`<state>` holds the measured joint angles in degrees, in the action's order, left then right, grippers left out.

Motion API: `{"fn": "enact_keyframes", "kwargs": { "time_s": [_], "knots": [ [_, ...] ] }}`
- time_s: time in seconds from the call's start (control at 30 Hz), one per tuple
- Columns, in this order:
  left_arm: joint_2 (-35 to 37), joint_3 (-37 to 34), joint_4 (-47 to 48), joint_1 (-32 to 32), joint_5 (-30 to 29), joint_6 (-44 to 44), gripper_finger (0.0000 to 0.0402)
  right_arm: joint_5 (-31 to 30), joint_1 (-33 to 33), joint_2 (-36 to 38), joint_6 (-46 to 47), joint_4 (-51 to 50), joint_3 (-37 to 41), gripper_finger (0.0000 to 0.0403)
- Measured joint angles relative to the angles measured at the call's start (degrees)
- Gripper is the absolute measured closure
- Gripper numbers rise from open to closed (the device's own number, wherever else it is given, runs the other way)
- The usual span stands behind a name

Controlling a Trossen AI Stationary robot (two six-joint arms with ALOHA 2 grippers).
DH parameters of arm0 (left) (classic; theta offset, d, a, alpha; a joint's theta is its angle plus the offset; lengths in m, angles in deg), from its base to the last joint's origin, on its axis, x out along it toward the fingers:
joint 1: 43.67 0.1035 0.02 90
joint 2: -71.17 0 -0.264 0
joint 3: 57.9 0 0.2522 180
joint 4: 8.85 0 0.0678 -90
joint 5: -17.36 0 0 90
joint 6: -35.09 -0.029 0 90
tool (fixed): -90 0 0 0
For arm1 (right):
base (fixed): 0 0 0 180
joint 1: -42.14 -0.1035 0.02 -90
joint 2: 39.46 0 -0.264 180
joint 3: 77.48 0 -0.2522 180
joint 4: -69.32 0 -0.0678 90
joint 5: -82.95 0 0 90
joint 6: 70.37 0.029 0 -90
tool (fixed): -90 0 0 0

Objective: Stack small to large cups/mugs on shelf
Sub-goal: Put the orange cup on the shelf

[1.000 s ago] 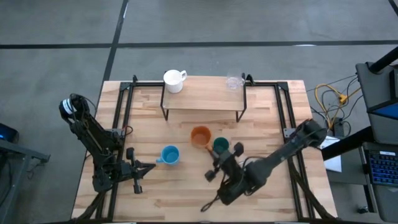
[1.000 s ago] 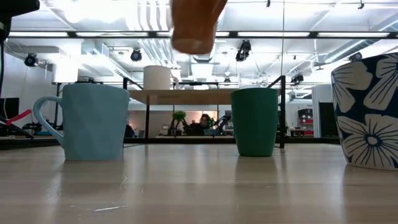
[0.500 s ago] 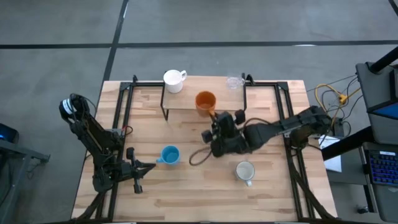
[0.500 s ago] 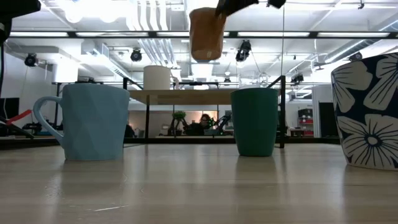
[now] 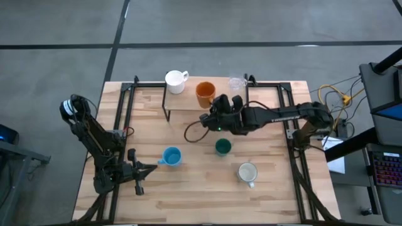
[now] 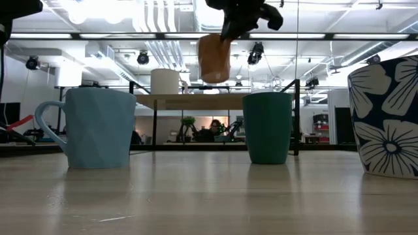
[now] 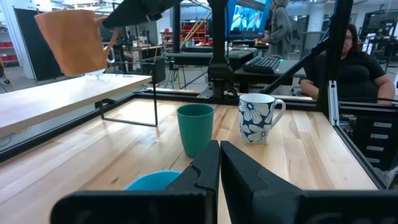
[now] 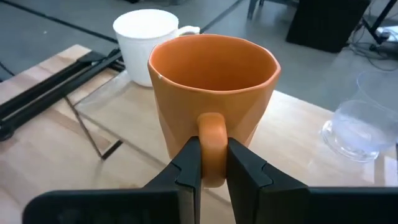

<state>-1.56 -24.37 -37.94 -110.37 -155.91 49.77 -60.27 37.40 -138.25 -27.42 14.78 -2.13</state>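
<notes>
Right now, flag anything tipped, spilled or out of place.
Nothing spilled or tipped. The orange mug hangs above the shelf, gripped by its handle in the right gripper; it looks tilted in the left wrist view.

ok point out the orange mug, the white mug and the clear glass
orange mug (image 8: pixel 214 81), right wrist view, front of its body
white mug (image 5: pixel 174 80), high view, its rim opening
clear glass (image 8: pixel 360 121), right wrist view, its side wall
</notes>
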Motion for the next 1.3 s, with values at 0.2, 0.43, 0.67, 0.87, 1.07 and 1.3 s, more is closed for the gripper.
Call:
{"fn": "enact_keyframes", "kwargs": {
  "time_s": [0.2, 0.43, 0.67, 0.87, 1.07, 1.3],
  "knots": [
    [0.00, 0.26, 0.01, 0.97, -0.08, 0.00, 0.0402, 2.61, 3.13, 0.00, -4.49, 5.92, -0.02, 0.0361],
    [0.00, 0.28, 0.01, 1.82, -0.10, 0.00, 0.0402, 5.05, 4.95, -0.42, -6.83, 9.90, -0.04, 0.0361],
    [0.00, 0.26, -0.02, 1.84, -0.10, 0.00, 0.0402, 4.71, 5.29, -0.42, -6.82, 9.10, -0.04, 0.0361],
    [0.00, 1.68, -0.26, 1.86, -0.13, -0.01, 0.0402, 4.77, 6.25, -0.42, -6.73, 7.75, -0.04, 0.0361],
    [0.00, 1.97, -0.21, 2.22, -0.11, -0.02, 0.0402, 5.63, 7.86, -0.54, -5.99, 6.76, -0.04, 0.0361],
    [0.00, 1.95, -0.21, 2.91, -0.10, -0.02, 0.0402, 7.16, 9.53, -0.63, -6.03, 6.72, -0.04, 0.0361]
  ]
}}
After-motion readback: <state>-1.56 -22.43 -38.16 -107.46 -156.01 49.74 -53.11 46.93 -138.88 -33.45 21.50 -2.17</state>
